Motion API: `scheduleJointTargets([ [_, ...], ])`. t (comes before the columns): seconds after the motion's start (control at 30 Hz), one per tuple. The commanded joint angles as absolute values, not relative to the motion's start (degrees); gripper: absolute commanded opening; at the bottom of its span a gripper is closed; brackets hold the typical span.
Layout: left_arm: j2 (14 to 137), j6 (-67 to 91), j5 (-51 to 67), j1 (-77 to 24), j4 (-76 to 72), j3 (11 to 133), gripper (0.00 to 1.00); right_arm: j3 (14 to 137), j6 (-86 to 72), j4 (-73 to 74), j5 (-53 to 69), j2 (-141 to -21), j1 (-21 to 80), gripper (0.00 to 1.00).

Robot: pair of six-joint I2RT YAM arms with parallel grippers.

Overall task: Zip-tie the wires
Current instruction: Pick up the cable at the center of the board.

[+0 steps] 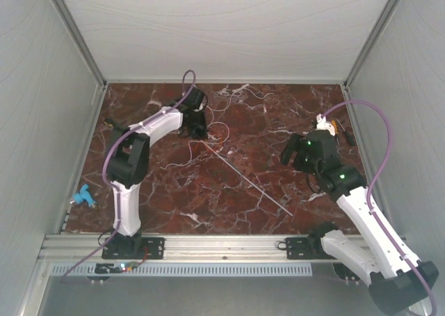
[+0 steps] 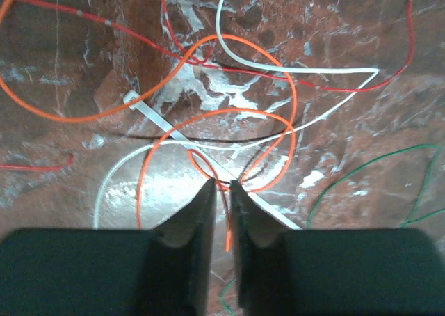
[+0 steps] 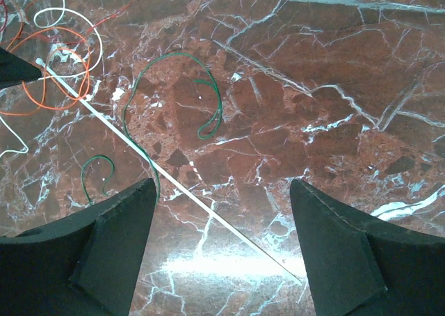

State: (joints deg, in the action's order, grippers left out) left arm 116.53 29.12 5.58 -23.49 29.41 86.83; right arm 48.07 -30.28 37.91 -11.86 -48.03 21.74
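Showing narrow jaws, the left gripper (image 2: 222,184) has one orange strand of the wires (image 2: 327,70) between them; whether it is pinched I cannot tell. The zip tie (image 2: 160,121) runs past their tips and ends on the table, clear of the wide, empty jaws of the right gripper (image 3: 222,182).

White arms (image 1: 158,124), black joints (image 1: 129,164), purple cables (image 1: 384,149)

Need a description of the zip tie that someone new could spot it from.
On the red marble table, look at the middle. The zip tie runs diagonally from the wires by the left gripper toward the near right. It's the only straight pale strip; the wires all curl.
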Motion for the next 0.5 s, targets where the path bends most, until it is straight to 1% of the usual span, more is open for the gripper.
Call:
scheduleJointTargets([
  [0.0,117.51,28.78,5.77,-23.86,28.45,89.82,0.0,48.13,-29.29,38.88,-11.5,-47.29,20.86,0.76],
  [0.17,114.07,29.86,2.95,-24.08,29.28,89.99,0.0,48.39,-29.42,38.68,-11.38,-47.32,20.47,0.76],
  [0.3,106.45,31.91,-1.08,-24.08,28.92,90.0,0.0,49.05,-28.65,38.3,-11.39,-47.29,20.39,0.76],
  [0.47,97.33,31.58,-2.13,-24.08,27.04,92.3,0.0,50.43,-25.46,36.25,-10.48,-47.06,20.39,0.77],
])
